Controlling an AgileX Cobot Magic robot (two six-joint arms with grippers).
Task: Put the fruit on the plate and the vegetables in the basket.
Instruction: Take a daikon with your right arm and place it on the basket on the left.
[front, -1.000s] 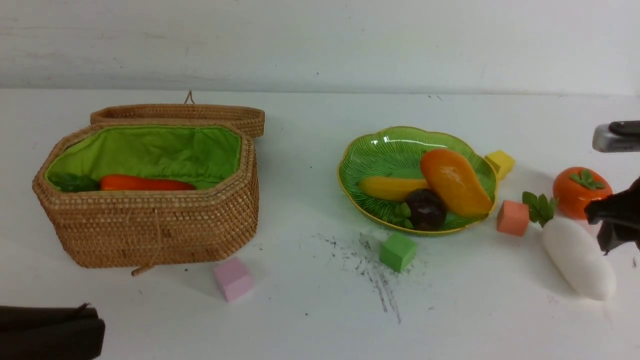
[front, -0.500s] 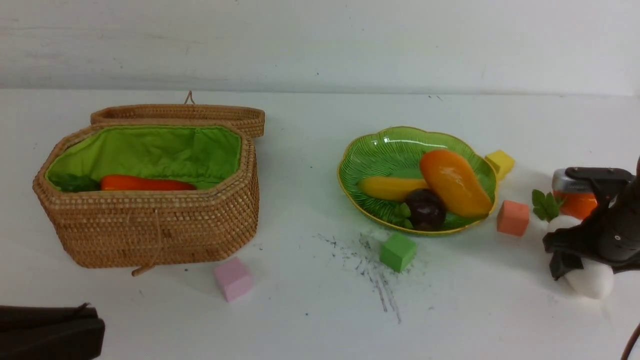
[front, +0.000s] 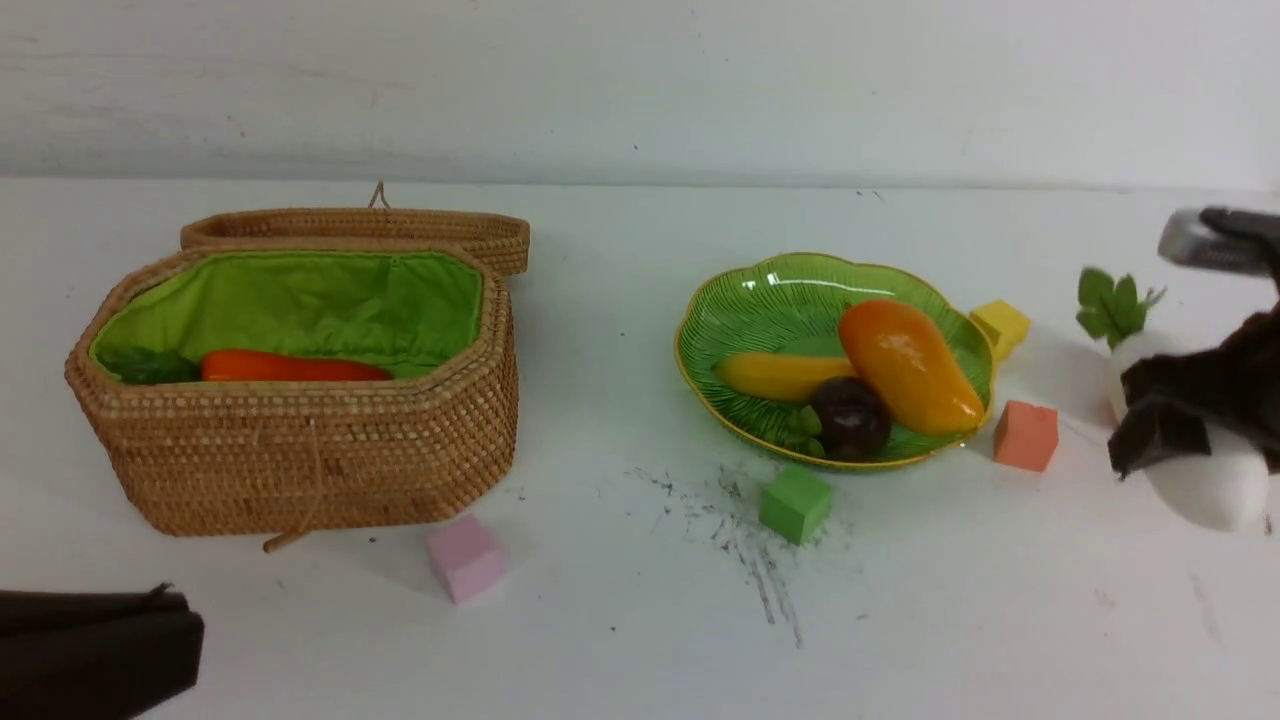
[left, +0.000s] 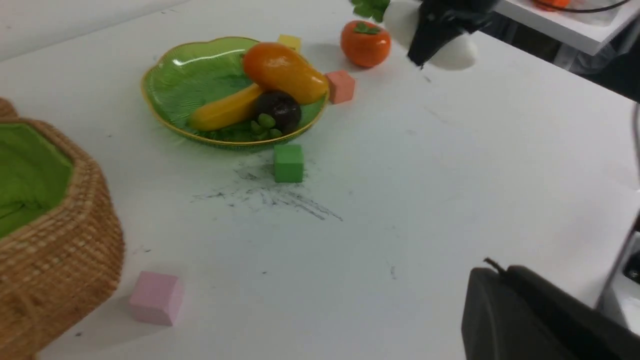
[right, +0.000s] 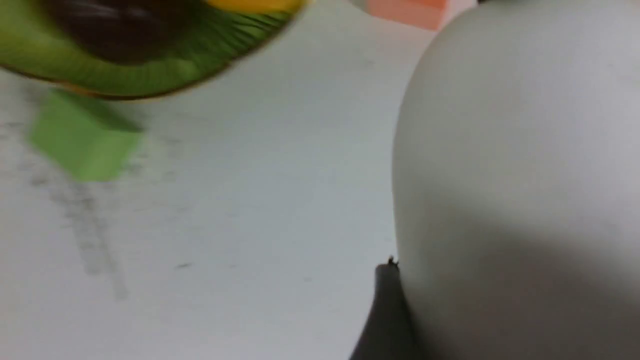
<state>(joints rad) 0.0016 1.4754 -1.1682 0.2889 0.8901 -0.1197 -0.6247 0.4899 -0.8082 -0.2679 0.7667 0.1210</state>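
Front view has the right gripper (front: 1190, 430) at the far right of the table (front: 620, 650), its jaws set wide and pinching the white radish (front: 1212, 488) across its middle, leaves tilted up and away from the robot; the radish looks raised off the surface. Left wrist view shows the persimmon (left: 365, 43) on the table beyond the radish, outside the plate (front: 700, 330) and near the coral cube (front: 1027, 436). On the plate lie the banana (front: 780, 375), the mango (front: 910, 365) and the mangosteen (front: 850, 415), all touching. The basket (front: 300, 460) stands well to the left with its lid (front: 360, 225) folded back, the carrot (front: 290, 367) inside on the green lining. The left gripper (front: 95, 655) hangs high at the near left corner, jaws pressed together and empty
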